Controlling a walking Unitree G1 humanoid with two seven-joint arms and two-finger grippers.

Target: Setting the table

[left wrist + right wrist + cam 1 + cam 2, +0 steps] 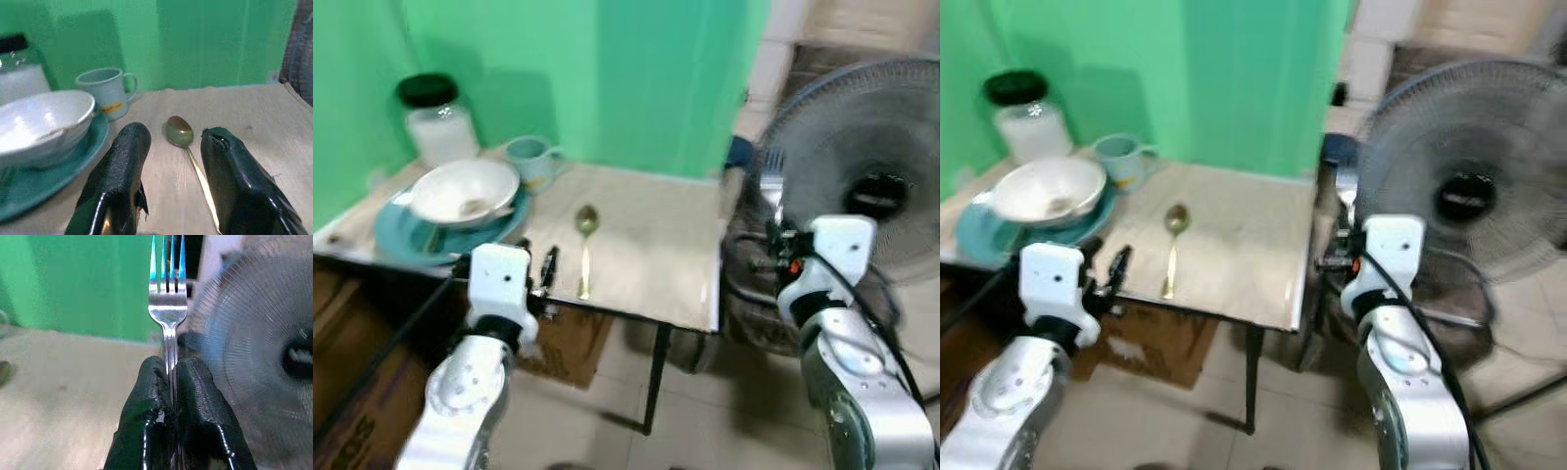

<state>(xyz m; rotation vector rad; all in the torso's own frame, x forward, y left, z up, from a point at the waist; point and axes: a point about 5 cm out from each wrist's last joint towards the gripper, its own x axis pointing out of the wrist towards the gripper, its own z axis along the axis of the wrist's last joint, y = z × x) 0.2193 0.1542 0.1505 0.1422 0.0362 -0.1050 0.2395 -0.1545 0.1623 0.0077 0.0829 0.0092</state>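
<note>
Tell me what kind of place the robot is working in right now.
Probably a simple home eating corner: a small beige-topped table against a green wall carries a white bowl on a teal plate, a pale green mug and a gold spoon, with a grey electric fan beside it on a tiled floor.

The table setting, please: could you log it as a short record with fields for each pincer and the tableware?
right pincer: shut on fork, tines up, beside the table's edge, in front of the fan
left pincer: open, at the near table edge, nothing between its fingers
spoon: gold, lying flat on table
bowl: white, on teal plate
mug: behind the plate
jar: black lid, far corner
</note>
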